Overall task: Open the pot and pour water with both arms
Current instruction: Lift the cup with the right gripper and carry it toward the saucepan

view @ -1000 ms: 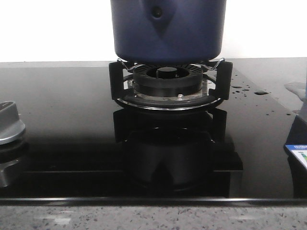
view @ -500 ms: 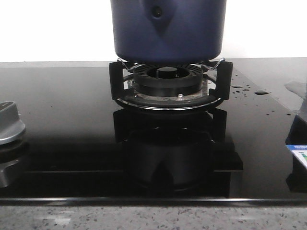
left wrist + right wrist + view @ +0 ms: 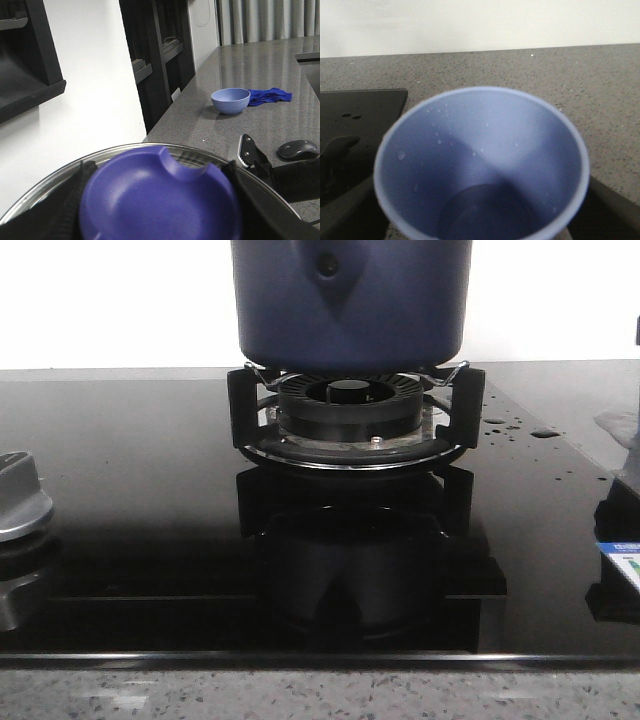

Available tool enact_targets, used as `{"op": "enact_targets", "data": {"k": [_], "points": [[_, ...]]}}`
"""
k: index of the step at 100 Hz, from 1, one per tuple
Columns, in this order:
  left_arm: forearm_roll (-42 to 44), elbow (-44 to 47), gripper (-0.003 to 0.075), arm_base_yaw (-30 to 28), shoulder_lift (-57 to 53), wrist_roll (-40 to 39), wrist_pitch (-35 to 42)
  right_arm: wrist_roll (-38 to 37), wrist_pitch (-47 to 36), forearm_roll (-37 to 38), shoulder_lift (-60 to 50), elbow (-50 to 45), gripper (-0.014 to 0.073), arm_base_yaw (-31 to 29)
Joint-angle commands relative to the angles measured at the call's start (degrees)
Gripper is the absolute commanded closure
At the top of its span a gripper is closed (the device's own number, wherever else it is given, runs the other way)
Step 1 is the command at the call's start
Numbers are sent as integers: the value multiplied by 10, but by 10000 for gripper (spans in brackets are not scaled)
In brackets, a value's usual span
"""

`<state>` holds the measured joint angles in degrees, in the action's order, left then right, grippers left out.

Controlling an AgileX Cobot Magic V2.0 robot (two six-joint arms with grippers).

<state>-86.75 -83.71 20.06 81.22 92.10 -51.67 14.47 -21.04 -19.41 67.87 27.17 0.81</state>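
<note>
Pot (image 3: 350,300) shows only in front; cup (image 3: 482,165) only right-wrist.

Glossy black cooktop (image 3: 130,490) (wet droplets (image 3: 505,424) at right) carries burner ring (image 3: 348,412), knob (image 3: 20,498).

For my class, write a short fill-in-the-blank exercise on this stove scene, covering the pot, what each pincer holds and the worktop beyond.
1. The dark blue pot stands on the black ____ ring.
2. The right pincer holds a blue ____, droplets on its inner wall.
3. In the left wrist view, a blue bowl sits beside a crumpled blue ____.
4. The left pincer grips the blue knob of a glass ____.

Missing words: burner; cup; cloth; lid
</note>
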Motion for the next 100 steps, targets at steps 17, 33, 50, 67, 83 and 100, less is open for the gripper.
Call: {"op": "enact_targets", "data": {"k": [17,33,50,67,83,100], "points": [[-51,-20,482,-1,-23,-6,0,-17,-69,26,29,17,50,-1],[-51,-20,482,-8,-25,-21,3,-17,-79,63,30,17,230,-1],[-51,-20,481,-38,-28,-55,-12,-17,-78,70,24,17,331,-1],[-46,-12,481,-79,-48,-77,-47,-18,-68,88,-13,21,337,-1],[-46,26,481,-101,-87,-80,-38,-20,-23,125,-56,65,337,14],[-46,85,481,-111,-134,-80,-9,-20,65,179,-64,149,337,64]]}}
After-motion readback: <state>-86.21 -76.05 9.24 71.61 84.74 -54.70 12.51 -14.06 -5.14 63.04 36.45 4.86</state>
